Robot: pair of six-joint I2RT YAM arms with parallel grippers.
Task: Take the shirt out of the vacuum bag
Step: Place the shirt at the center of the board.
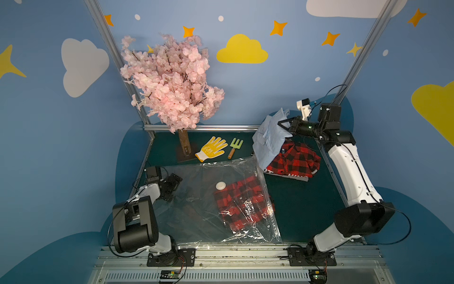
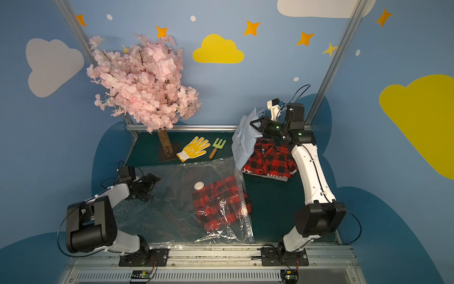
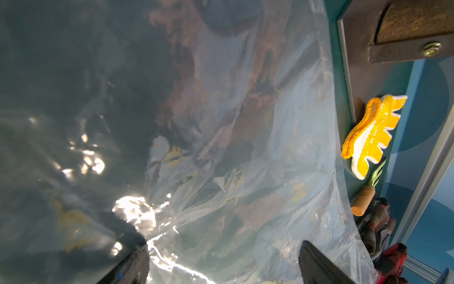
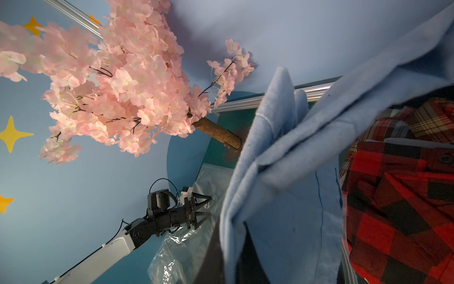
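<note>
Pale blue cloth is pinched in the right gripper (image 1: 280, 123), whose jaws are closed on a fold of the blue shirt (image 1: 269, 143). The shirt hangs from that grip at the far right of the table (image 1: 302, 204), fully outside the bag (image 1: 191, 211). Its lower part drapes onto a loose checked shirt (image 1: 298, 159) that lies on the table under the arm.

The left gripper (image 1: 175, 186) is spread wide and has hold of nothing. It sits low over the left end of the bag, and in the left wrist view crinkled plastic fills the space between its fingers (image 3: 317, 266).

The bag lies flat across the middle of the table, clear and wrinkled, with its round white valve (image 1: 220, 185) facing up near the centre. A folded red checked shirt (image 1: 243, 204) is inside it, towards the right end, just beside the valve.

Beyond the bag, a yellow glove (image 1: 211, 148) and a small green garden fork (image 1: 235, 147) lie side by side. To their left stands a pink blossom tree (image 1: 172, 83) at the far edge.
</note>
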